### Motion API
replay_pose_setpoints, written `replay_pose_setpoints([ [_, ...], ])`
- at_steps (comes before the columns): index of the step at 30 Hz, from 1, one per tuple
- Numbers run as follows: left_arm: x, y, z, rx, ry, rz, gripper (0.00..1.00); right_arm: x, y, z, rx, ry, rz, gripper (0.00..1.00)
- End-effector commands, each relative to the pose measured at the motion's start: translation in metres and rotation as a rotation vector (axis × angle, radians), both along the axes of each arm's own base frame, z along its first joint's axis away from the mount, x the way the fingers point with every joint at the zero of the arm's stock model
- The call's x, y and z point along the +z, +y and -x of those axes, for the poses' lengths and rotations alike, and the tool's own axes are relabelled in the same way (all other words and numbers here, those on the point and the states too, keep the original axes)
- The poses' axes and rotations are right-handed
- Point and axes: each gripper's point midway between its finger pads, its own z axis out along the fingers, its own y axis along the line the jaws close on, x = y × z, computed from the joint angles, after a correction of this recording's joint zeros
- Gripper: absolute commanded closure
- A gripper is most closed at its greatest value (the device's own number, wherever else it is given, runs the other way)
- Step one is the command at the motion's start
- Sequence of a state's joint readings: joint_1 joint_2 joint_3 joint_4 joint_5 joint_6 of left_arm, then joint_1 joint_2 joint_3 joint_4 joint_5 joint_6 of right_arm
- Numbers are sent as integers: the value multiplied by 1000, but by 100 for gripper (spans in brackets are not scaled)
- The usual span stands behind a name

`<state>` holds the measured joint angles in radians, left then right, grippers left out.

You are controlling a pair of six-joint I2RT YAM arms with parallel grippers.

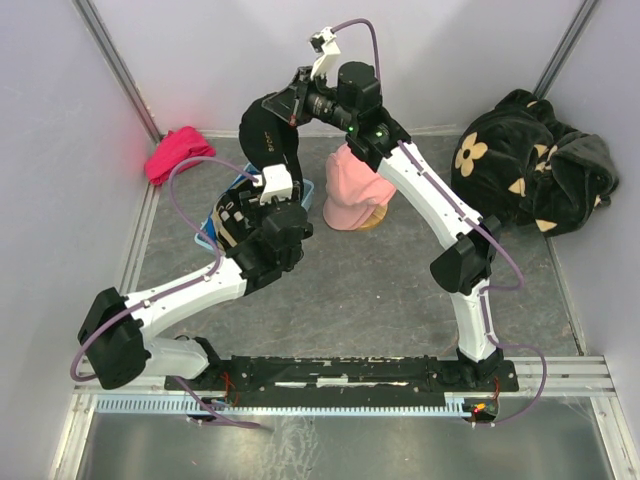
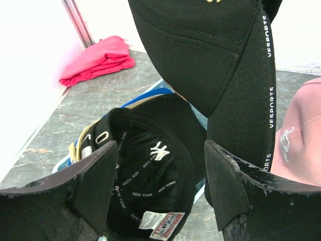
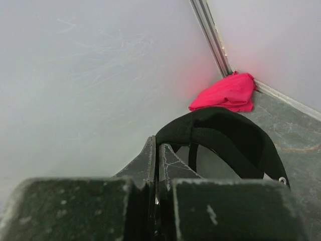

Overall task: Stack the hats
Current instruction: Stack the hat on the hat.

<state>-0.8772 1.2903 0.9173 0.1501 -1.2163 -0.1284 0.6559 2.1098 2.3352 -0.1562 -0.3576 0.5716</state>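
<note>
Left wrist view: the left gripper (image 2: 160, 153) stands open above the upturned black New York cap (image 2: 150, 196), which lies on a blue cap (image 2: 150, 94). The right gripper (image 3: 158, 150), clamped shut on the rim of the black Vesports cap (image 2: 210, 60), hangs it directly above, evidently for stacking. The pink cap (image 1: 355, 188) sits apart.

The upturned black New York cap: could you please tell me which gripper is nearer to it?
Left. The left gripper stands open above the New York cap; the right gripper, shut on another black cap, is higher up.
</note>
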Motion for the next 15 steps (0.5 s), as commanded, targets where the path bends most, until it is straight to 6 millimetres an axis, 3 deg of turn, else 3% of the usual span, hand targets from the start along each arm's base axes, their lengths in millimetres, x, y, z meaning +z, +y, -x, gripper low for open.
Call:
replay_pose_setpoints([
  [1,16,-9,-1,-23,-65,150,23,42,-6,10,22,-87,-92,99],
  [10,-1,-18,-11,1,-38,118,18,43,-3,11,28,-74,-117,99],
  [15,1,-19,-17,57,-66,117,14,37,-3,12,25,-67,-111,99],
])
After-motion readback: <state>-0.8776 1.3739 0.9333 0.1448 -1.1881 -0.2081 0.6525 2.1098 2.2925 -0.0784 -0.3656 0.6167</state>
